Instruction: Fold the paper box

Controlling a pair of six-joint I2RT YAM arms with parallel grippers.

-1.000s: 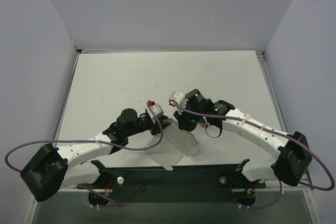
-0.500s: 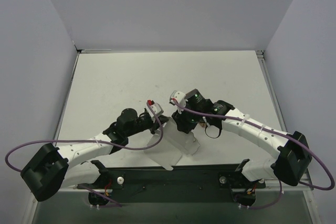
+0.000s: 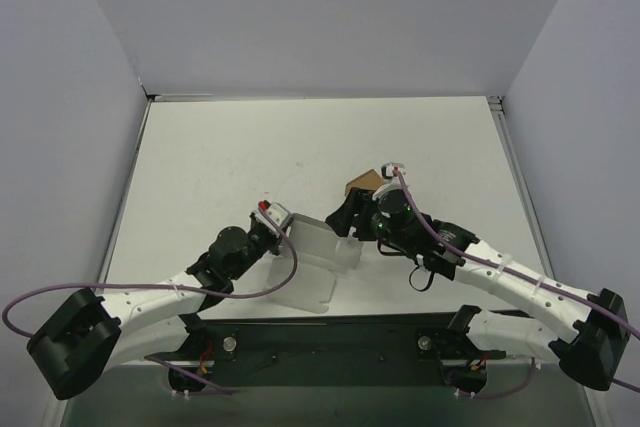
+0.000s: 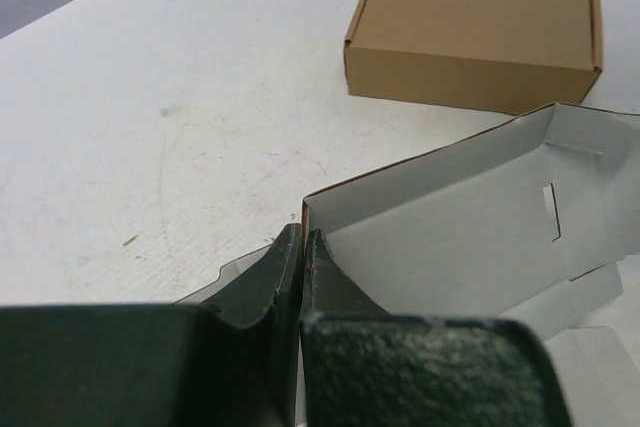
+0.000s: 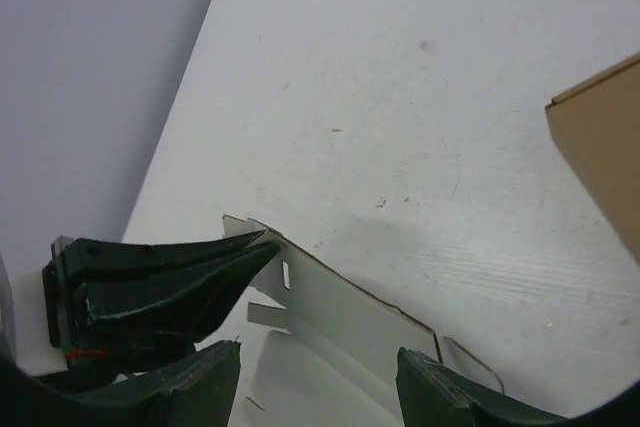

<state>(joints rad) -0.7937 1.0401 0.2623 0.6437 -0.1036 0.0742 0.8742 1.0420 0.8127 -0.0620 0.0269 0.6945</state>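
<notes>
White tabletop, pale walls on three sides. Close to its near edge, about midway along: thin white-grey paper box blank, one panel upright, the rest flat. Left tool pinched tight on that panel's left corner. Right tool spread wide over the panel, gripping nothing. Farther back, toward the tabletop's middle, small closed brown cardboard box, apart from the blank.

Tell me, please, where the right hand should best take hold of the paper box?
I'd grip the raised wall of the paper box by its thin top edge, coming from above with the open right hand astride it, away from the corner the left hand is pinching.
</notes>
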